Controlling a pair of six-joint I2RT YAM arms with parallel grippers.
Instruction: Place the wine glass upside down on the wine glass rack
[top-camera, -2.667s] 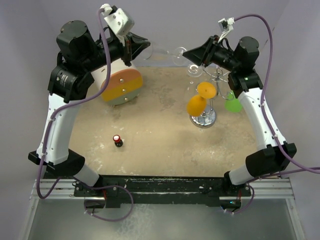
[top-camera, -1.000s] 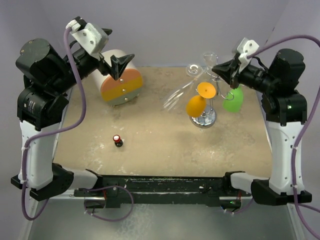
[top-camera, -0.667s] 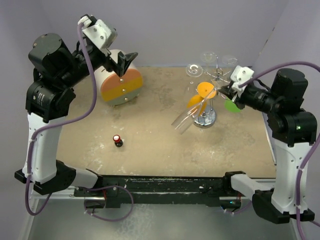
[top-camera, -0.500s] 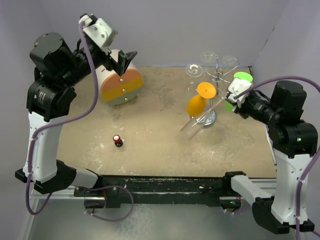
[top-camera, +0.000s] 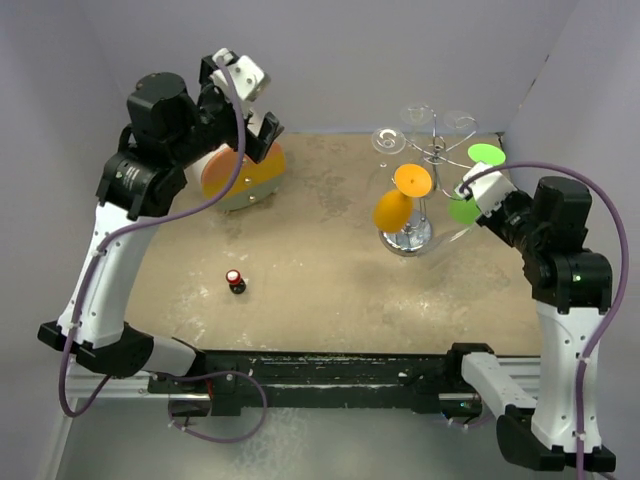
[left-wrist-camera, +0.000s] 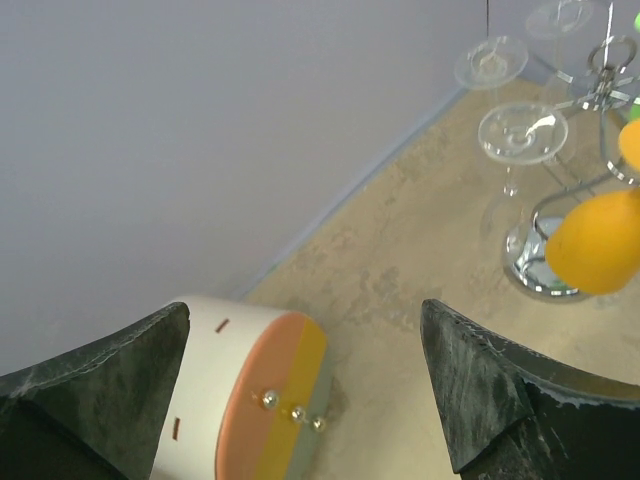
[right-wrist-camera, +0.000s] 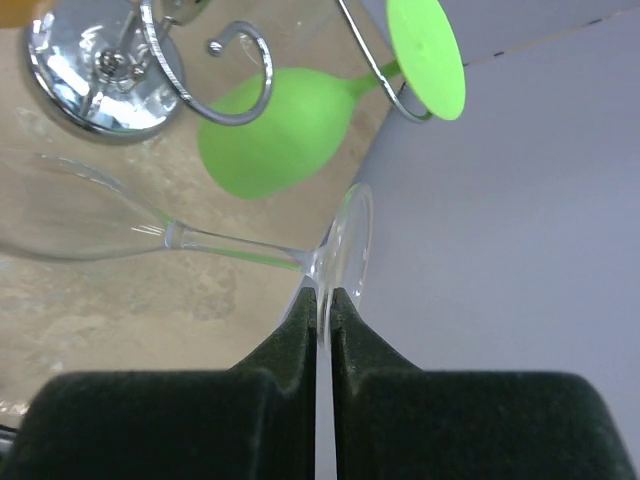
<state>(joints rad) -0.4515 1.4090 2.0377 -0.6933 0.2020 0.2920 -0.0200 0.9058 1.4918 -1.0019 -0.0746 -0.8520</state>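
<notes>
My right gripper (right-wrist-camera: 324, 295) is shut on the round foot of a clear wine glass (right-wrist-camera: 232, 246). The glass lies about level, its stem and bowl reaching left over the table near the rack's chrome base (right-wrist-camera: 92, 84). From above, the right gripper (top-camera: 468, 192) sits just right of the wine glass rack (top-camera: 407, 236), and the clear glass barely shows. An orange glass (top-camera: 394, 208), a green glass (top-camera: 464, 208) and clear glasses (top-camera: 389, 140) hang upside down on the rack's looped arms. My left gripper (top-camera: 256, 135) is open and empty, high above a striped cylinder (left-wrist-camera: 250, 390).
The white cylinder (top-camera: 240, 175) with an orange, yellow and grey face lies at the back left. A small red-capped object (top-camera: 234, 281) stands near the table's middle left. Grey walls close in the back and the right side, near the rack.
My right gripper has carried the clear glass from the rack's left side down and round to its right. The left arm swung right over the cylinder, its jaws now open.
</notes>
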